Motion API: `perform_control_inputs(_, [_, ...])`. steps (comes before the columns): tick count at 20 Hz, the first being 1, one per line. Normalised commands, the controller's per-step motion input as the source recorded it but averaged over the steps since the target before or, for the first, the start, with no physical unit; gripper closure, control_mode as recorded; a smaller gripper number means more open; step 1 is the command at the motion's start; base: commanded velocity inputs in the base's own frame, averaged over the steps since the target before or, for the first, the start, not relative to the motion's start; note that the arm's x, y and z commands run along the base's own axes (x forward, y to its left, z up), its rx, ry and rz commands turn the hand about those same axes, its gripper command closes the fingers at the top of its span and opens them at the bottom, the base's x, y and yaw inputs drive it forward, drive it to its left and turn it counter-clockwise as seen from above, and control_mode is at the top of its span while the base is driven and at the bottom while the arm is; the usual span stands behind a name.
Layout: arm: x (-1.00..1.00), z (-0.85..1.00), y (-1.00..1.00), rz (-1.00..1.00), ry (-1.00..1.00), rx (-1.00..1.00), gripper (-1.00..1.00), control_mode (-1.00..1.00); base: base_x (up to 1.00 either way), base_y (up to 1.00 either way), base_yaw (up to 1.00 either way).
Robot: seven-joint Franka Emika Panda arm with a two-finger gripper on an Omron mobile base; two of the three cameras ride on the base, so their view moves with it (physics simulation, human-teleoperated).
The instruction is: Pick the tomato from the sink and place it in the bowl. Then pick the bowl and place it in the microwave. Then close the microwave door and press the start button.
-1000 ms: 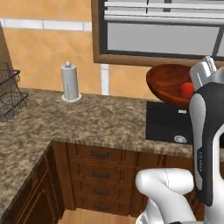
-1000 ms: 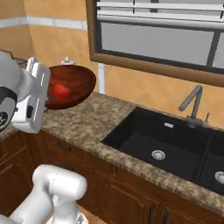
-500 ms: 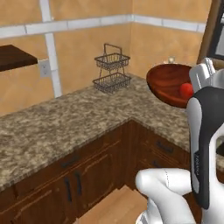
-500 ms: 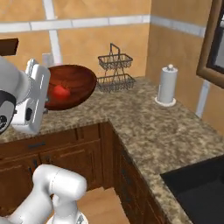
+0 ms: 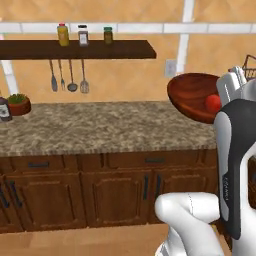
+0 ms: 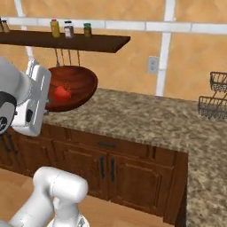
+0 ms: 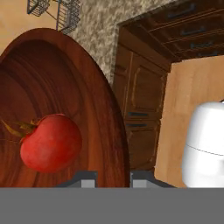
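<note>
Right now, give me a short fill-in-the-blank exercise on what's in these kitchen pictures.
1. The tomato lies inside the ____.
2. The bowl is held up in the air by the robot's ____.
3. Jars stand on the wall ____ above the granite counter.
4. Utensils hang ____ that ledge.

Missing words: bowl; fingers; shelf; below

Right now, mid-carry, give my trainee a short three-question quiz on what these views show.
1. True or false: the tomato lies inside the bowl.
2. What does the gripper hold? A) the bowl's rim B) the tomato C) a shelf jar
3. Fill in: the bowl is held up in the air above the ____, not resting on it.

Key: 1 true. 2 A, the fingertips sit either side of the rim. 3 counter.
</note>
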Motion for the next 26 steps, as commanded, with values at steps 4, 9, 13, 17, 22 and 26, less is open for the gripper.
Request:
perform_control_inputs(4, [0.00, 0.00, 0.00, 0.00, 0.00, 0.00, 1.00, 1.00, 0.00, 0.00, 1.00])
perform_control_inputs(9, [0.00, 0.00, 0.00, 0.00, 0.00, 0.00, 1.00, 1.00, 0.00, 0.00, 1.00])
perform_control_inputs(13, [0.00, 0.00, 0.00, 0.00, 0.00, 0.00, 1.00, 1.00, 0.00, 0.00, 1.00])
perform_control_inputs(17, [0.00, 0.00, 0.00, 0.00, 0.00, 0.00, 1.00, 1.00, 0.00, 0.00, 1.00])
perform_control_inputs(22, [0.00, 0.00, 0.00, 0.00, 0.00, 0.00, 1.00, 1.00, 0.00, 0.00, 1.00])
perform_control_inputs(26, [0.00, 0.00, 0.00, 0.00, 0.00, 0.00, 1.00, 1.00, 0.00, 0.00, 1.00])
